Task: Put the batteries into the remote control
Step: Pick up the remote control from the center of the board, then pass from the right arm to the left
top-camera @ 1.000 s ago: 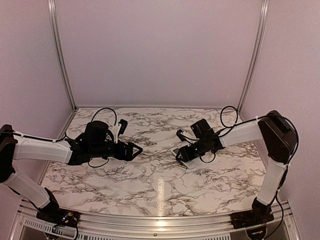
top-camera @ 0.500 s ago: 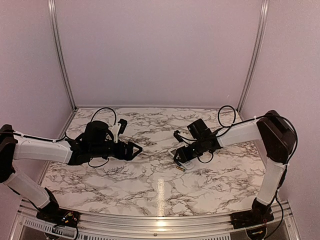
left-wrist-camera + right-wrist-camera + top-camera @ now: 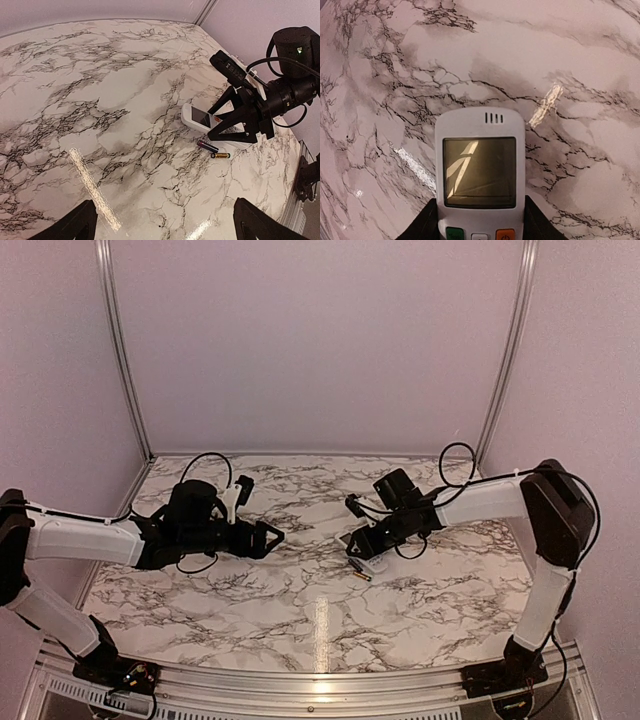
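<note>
Left end effector (image 3: 262,538) is wide open and holds nothing. It hangs over the left part of the table (image 3: 300,610), and its two fingers (image 3: 65,227) point to the right, toward the other arm. In front of it, between the two end effectors, is only marble table.

Right end effector (image 3: 363,545) is closed around the remote (image 3: 480,170), one finger (image 3: 427,225) on each long side, at the row of buttons just below the display. The display end sticks out in front of the fingertips and points toward the left end effector. From these views I cannot tell if this end touches the table or is a little above it.

Two batteries (image 3: 207,146) lie on the table just beside the right end effector, on its near side, under the tips. They lie close together, almost in one line, one dark and one more golden.
</note>
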`<state>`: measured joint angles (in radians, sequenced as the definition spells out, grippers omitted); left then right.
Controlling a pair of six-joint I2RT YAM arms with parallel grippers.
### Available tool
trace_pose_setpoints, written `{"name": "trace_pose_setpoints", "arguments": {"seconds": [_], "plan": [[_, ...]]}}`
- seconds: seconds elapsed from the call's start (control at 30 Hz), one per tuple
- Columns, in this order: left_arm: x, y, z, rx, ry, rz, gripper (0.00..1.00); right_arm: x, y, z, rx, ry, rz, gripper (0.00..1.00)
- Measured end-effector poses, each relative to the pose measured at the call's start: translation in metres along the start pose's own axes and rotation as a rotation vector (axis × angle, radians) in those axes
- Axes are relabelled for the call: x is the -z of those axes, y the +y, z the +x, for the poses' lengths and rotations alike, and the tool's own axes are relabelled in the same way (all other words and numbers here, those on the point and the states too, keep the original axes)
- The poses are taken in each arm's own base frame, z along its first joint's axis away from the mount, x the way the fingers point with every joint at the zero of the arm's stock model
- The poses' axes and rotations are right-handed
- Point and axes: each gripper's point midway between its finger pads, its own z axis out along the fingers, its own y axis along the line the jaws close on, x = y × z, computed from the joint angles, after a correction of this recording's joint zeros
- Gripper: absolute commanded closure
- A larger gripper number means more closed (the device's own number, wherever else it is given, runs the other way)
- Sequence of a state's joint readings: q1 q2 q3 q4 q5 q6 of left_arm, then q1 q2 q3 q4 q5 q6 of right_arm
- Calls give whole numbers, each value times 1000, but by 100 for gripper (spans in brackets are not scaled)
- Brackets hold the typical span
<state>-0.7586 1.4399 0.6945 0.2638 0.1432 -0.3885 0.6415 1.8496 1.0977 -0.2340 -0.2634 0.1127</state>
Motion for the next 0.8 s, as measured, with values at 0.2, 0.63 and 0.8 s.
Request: {"name": "trace_pose_setpoints", "arguments": {"seconds": [0.2, 0.63, 0.8], "plan": [[12, -10, -20, -14, -66, 27, 1, 37, 28, -42, 29, -129, -94, 75], [24, -59, -45, -40, -194, 127, 1, 122, 113, -148, -25, -544, -395, 80], [8, -68, -45, -20, -194, 100, 1, 122, 132, -153, -78, -590, -395, 83]]}}
